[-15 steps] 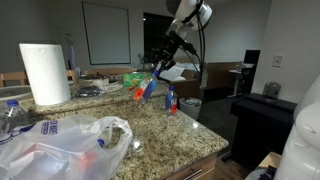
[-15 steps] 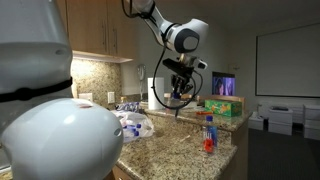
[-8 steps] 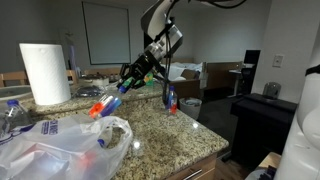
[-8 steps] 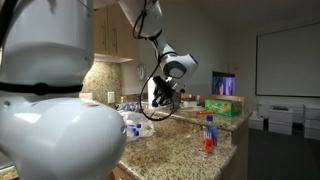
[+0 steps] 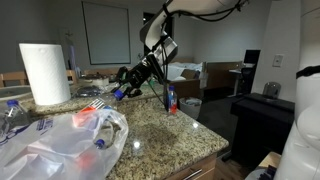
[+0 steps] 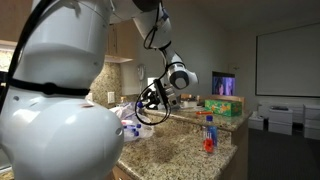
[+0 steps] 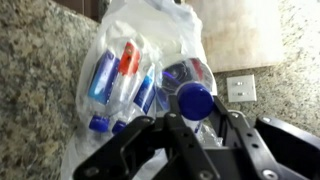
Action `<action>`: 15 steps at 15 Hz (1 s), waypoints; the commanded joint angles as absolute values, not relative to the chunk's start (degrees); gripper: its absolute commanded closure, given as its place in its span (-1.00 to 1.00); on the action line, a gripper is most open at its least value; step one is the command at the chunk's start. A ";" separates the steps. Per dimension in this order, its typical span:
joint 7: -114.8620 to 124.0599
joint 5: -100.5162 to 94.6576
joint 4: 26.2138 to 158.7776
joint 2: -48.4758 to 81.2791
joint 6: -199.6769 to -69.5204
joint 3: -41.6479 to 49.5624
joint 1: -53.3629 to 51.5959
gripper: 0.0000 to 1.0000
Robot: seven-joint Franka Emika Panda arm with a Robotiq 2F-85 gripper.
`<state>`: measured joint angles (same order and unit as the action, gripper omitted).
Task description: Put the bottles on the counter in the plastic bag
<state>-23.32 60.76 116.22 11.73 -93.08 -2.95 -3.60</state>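
My gripper (image 7: pixel 196 108) is shut on a small clear bottle (image 7: pixel 195 99); its blue cap shows between the two fingers in the wrist view. Under it lies the plastic bag (image 7: pixel 150 35), its mouth open, with several small bottles (image 7: pixel 115 75) inside. In an exterior view my gripper (image 5: pixel 119 91) hangs over the bag (image 5: pixel 60 145), and the held bottle's red end (image 5: pixel 87 115) reaches the bag's mouth. One more small bottle (image 5: pixel 171 99) stands upright on the granite counter (image 5: pixel 170 135). It also appears as the bottle (image 6: pixel 208 135) at the counter's near end, with my gripper (image 6: pixel 152 100) beside the bag (image 6: pixel 133 125).
A white paper towel roll (image 5: pixel 43 72) stands behind the bag. A larger clear water bottle (image 5: pixel 10 112) is at the far left. A green box (image 6: pixel 223 108) sits at the counter's back. A wall socket plate (image 7: pixel 240 88) is beyond the bag.
The arm has carried the bottle from above the middle of the counter across and down to the bag's mouth. The grip has not changed.
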 commanded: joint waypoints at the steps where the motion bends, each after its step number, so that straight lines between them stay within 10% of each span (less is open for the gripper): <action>1: -23.79 62.26 113.76 16.85 -83.54 -3.92 -2.58 0.83; 15: -15.06 59.02 91.98 32.52 -96.45 -8.40 -14.58 0.83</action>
<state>-18.84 60.93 94.12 32.22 -91.49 -8.42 -13.05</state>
